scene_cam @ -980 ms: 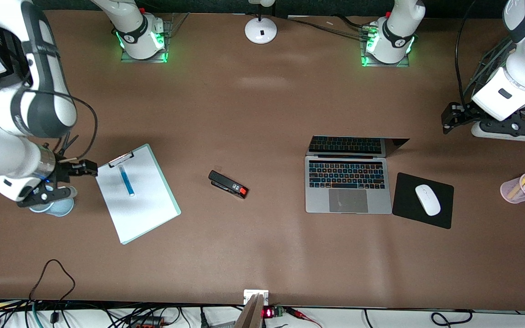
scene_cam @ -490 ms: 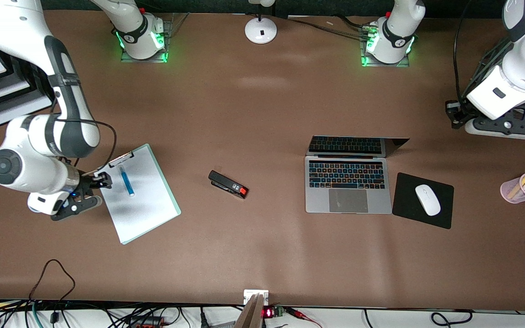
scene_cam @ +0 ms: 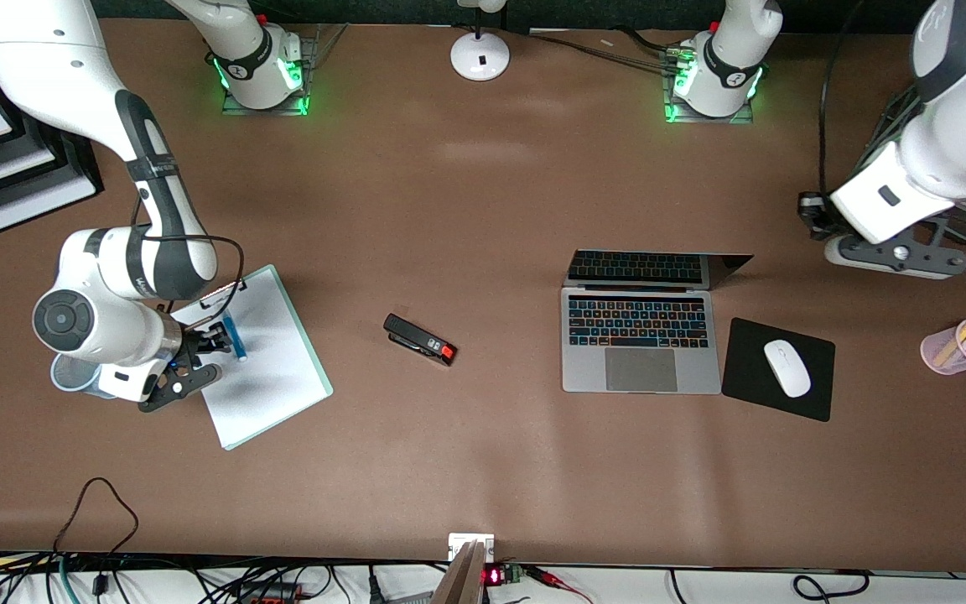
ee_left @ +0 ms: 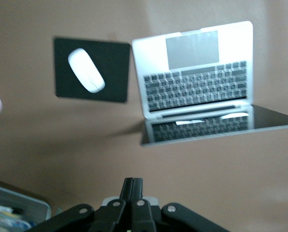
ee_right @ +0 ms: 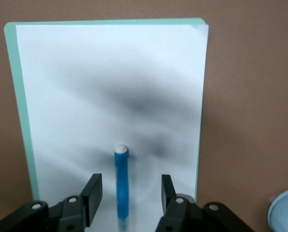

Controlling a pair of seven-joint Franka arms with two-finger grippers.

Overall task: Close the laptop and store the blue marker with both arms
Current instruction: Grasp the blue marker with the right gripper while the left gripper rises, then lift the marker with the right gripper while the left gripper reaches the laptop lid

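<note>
The laptop (scene_cam: 641, 335) lies open on the brown table, its screen tilted far back; it also shows in the left wrist view (ee_left: 197, 72). The blue marker (scene_cam: 236, 342) lies on the white sheet of a green clipboard (scene_cam: 269, 377). My right gripper (scene_cam: 215, 340) is open just over the clipboard. In the right wrist view the marker (ee_right: 121, 186) lies between the open fingers (ee_right: 93, 191) of that gripper (ee_right: 129, 193). My left gripper (scene_cam: 808, 214) is shut and empty in the air toward the left arm's end of the table; its closed fingertips (ee_left: 133, 186) show in the left wrist view.
A black stapler (scene_cam: 420, 339) lies between clipboard and laptop. A white mouse (scene_cam: 786, 367) sits on a black mousepad (scene_cam: 814, 394) beside the laptop. A pink pen cup (scene_cam: 944, 352) stands at the left arm's end. A pale blue cup (scene_cam: 68, 377) stands beside the right gripper.
My right arm has swung in over the clipboard until its open fingers straddle the marker. My left arm has shifted a little toward the laptop. Nothing on the table has moved.
</note>
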